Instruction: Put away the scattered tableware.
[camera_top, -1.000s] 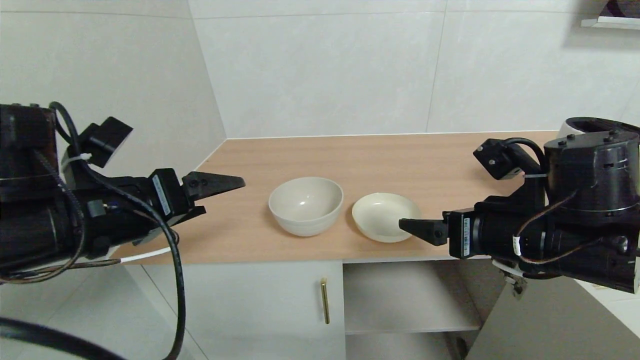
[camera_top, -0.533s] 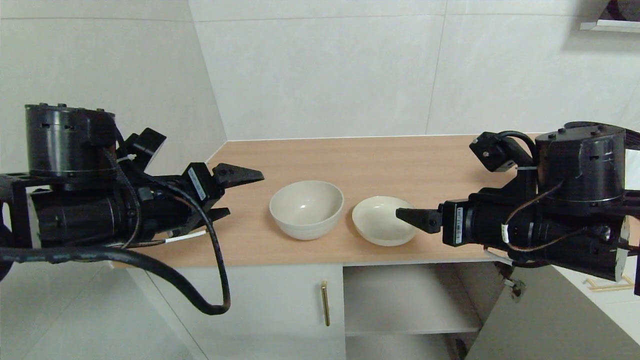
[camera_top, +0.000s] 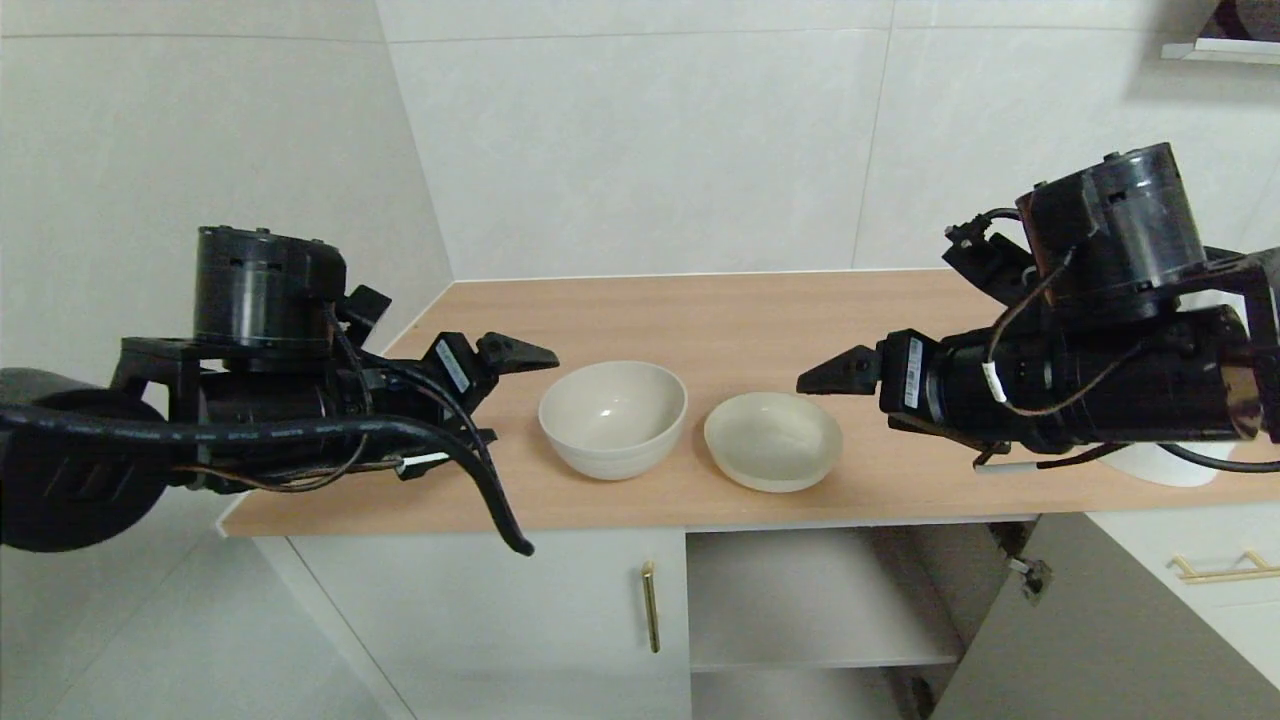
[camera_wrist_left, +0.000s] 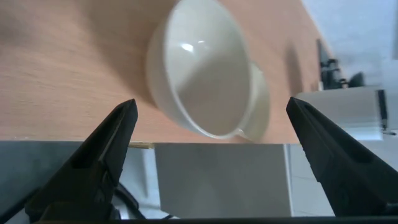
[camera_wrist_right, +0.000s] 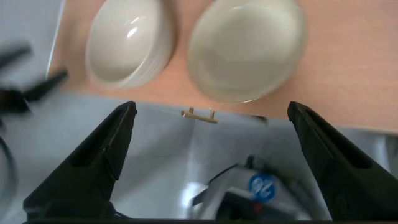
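While left fingers (camera_wrist_left: 99, 162) and right fingers (camera_wrist_right: 99, 155) spread wide, neither seemingly touches the bowl (camera_top: 612, 415) or dish (camera_top: 772, 440).

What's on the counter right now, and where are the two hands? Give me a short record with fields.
Surface: light wooden countertop
Bowl: deep cream ceramic bowl, upright, empty
Dish: shallow cream ceramic dish, upright, empty, close on the bowl's right
Hands: left hand open, empty, left of the bowl; right hand open, empty, right of the dish

Deep cream bowl (camera_top: 612, 417) upright, shallow cream dish (camera_top: 772, 440) just beside, on counter (camera_top: 760, 330)
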